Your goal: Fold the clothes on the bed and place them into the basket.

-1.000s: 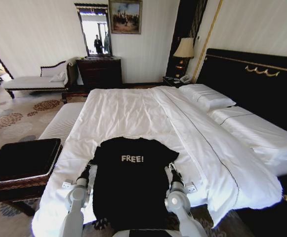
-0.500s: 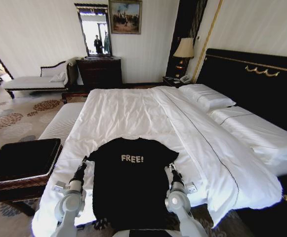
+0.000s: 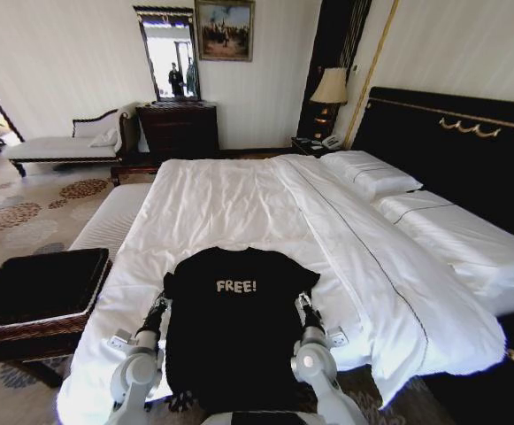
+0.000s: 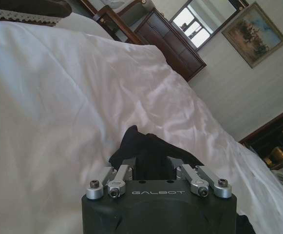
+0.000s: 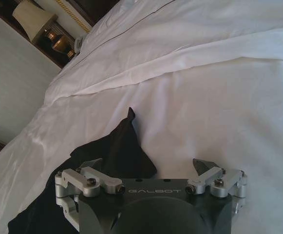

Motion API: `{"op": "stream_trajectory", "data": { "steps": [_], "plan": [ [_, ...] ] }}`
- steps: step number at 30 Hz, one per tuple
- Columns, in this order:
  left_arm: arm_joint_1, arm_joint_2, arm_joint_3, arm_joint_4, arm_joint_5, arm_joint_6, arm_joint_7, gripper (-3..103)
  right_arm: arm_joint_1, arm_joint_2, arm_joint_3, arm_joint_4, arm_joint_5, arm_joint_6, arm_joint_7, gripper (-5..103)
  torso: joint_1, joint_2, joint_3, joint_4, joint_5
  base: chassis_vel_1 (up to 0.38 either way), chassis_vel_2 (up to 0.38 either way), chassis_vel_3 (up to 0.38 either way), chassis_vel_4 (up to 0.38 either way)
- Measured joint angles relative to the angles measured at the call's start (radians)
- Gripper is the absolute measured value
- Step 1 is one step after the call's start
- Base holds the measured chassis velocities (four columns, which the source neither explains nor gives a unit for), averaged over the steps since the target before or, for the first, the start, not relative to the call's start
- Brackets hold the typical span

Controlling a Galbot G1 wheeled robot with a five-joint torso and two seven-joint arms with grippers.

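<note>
Black shirt [image 3: 235, 328] spread flat, chest up, at the near end of the bed [image 3: 239, 204], white "FREE!" across the chest, hem hanging off the near edge. White sheets under it, pillows [image 3: 372, 175] far off by the dark headboard [image 3: 469, 150].

Left hand [image 3: 160, 301] at the shirt's left sleeve, raised a little above the sheet. From the left wrist: fingers [image 4: 125, 165] drawn close with black cloth bunched between them, now opening around the sleeve [image 4: 148, 148].

Right hand [image 3: 303, 304] at the shirt's right sleeve, down on the sheet. From the right wrist: fingers [image 5: 202, 165] spread wide apart, the pointed sleeve tip [image 5: 126, 141] lying on the sheet between them, nearer the one finger, gripped by neither.

Basket [image 3: 40, 288] off the bed to the robot's left, well apart from the shirt, dark fabric on top, woven brown sides showing at its near rim.

Beyond the bed: dresser [image 3: 179, 128] with mirror [image 3: 170, 57] against the far wall, lamp [image 3: 331, 88] beside the headboard.
</note>
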Motion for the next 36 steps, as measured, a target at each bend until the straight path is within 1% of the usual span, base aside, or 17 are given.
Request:
{"op": "stream_trajectory", "data": {
  "steps": [1, 2, 3, 4, 5, 7, 9, 10, 13, 14, 16, 18, 19, 23, 25, 31, 36],
  "plan": [
    [0.004, 0.005, -0.011, -0.014, -0.036, 0.011, 0.01, 45, -0.003, -0.001, 0.007, 0.0, 0.001, 0.0, 0.0, 100, 0.0, 0.0, 0.0, -0.0001, 0.0, 0.0, 0.0, 0.0, 0.0],
    [0.003, 0.007, -0.022, -0.023, -0.068, 0.016, 0.016, 45, -0.004, -0.002, 0.011, 0.0, 0.002, 0.0, 0.0, 100, 0.0, 0.0, 0.0, -0.0001, 0.0, 0.0, 0.0, 0.0, 0.0],
    [0.003, 0.007, -0.022, -0.023, -0.068, 0.016, 0.016, 45, -0.004, -0.002, 0.011, 0.0, 0.002, 0.0, 0.0, 100, 0.0, 0.0, 0.0, -0.0001, 0.0, 0.0, 0.0, 0.0, 0.0],
    [0.002, 0.008, -0.031, -0.027, -0.088, 0.018, 0.02, 51, -0.004, -0.002, 0.013, 0.0, 0.002, 0.0, 0.0, 100, 0.0, 0.0, 0.0, -0.0001, 0.0001, 0.0, 0.0, 0.0, 0.0],
    [-0.005, 0.01, -0.055, -0.032, -0.141, 0.022, 0.027, 56, -0.005, -0.001, 0.015, 0.0, 0.004, 0.001, 0.0, 100, 0.0, 0.0, 0.0, -0.0001, 0.0001, 0.0, 0.0, 0.0, 0.0],
    [-0.02, 0.012, -0.087, -0.03, -0.217, 0.023, 0.029, 66, -0.005, 0.001, 0.015, -0.001, 0.004, 0.001, 0.0, 100, 0.0, 0.0, 0.0, 0.0, 0.0001, 0.0, 0.0, 0.0, 0.0],
    [-0.026, 0.013, -0.096, -0.025, -0.235, 0.023, 0.027, 66, -0.005, 0.002, 0.014, -0.001, 0.004, 0.001, 0.0, 100, 0.0, 0.0, 0.0, -0.0001, 0.0002, 0.0, 0.0, 0.0, 0.0],
    [-0.045, 0.013, -0.112, -0.005, -0.273, 0.023, 0.015, 72, -0.003, 0.003, 0.013, -0.003, 0.004, 0.001, 0.0, 100, 0.0, 0.0, 0.0, 0.0, 0.0, 0.0, 0.0, 0.0, 0.0],
    [-0.088, 0.015, -0.119, 0.058, -0.281, 0.024, -0.007, 88, 0.0, 0.004, 0.007, -0.007, 0.003, 0.001, 0.001, 100, 0.0, 0.0, 0.0, 0.0, 0.0001, 0.0, 0.0, 0.0, 0.0],
    [-0.088, 0.015, -0.119, 0.058, -0.281, 0.024, -0.007, 88, 0.0, 0.004, 0.007, -0.007, 0.003, 0.001, 0.001, 100, 0.0, 0.0, 0.0, 0.0, 0.0001, 0.0, 0.0, 0.0, 0.0],
    [-0.125, 0.016, -0.107, 0.124, -0.241, 0.024, -0.012, 97, 0.002, 0.005, 0.001, -0.009, 0.0, 0.001, 0.003, 100, 0.0, 0.0, 0.0, 0.0001, -0.0001, 0.0, 0.0, 0.0, 0.0],
    [-0.136, 0.016, -0.104, 0.142, -0.228, 0.023, -0.014, 97, 0.002, 0.006, 0.0, -0.009, 0.0, 0.0, 0.004, 100, 0.0, 0.0, 0.0, -0.0001, -0.0001, 0.0, 0.0, 0.0, 0.0],
    [-0.162, 0.016, -0.095, 0.183, -0.201, 0.022, -0.014, 100, 0.002, 0.008, -0.001, -0.009, -0.002, -0.001, 0.006, 100, 0.0, 0.0, 0.0, -0.0002, -0.0002, 0.0, 0.0, 0.0, 0.0],
    [-0.197, 0.015, -0.076, 0.227, -0.178, 0.022, -0.014, 100, -0.001, 0.008, -0.002, -0.009, -0.007, -0.002, 0.008, 100, 0.0, 0.0, 0.0, 0.0, 0.0, 0.0, 0.0, 0.0, 0.0],
    [-0.235, 0.009, -0.053, 0.265, -0.155, 0.022, -0.014, 100, -0.004, 0.007, -0.002, -0.01, -0.009, -0.003, 0.009, 100, 0.0, 0.0, 0.0, -0.0001, 0.0001, 0.0, 0.0, 0.0, 0.0],
    [-0.291, -0.01, -0.02, 0.301, -0.136, 0.027, -0.014, 100, -0.004, 0.008, -0.003, -0.011, -0.012, -0.004, 0.012, 100, 0.0, 0.0, 0.0, -0.0001, 0.0001, 0.0, 0.0, 0.0, 0.0],
    [-0.316, -0.022, -0.013, 0.31, -0.138, 0.027, -0.014, 100, -0.005, 0.009, -0.006, -0.015, -0.013, -0.005, 0.012, 100, 0.0, 0.0, 0.0, -0.0001, 0.0001, 0.0, 0.0, 0.0, 0.0]
  ]
}}
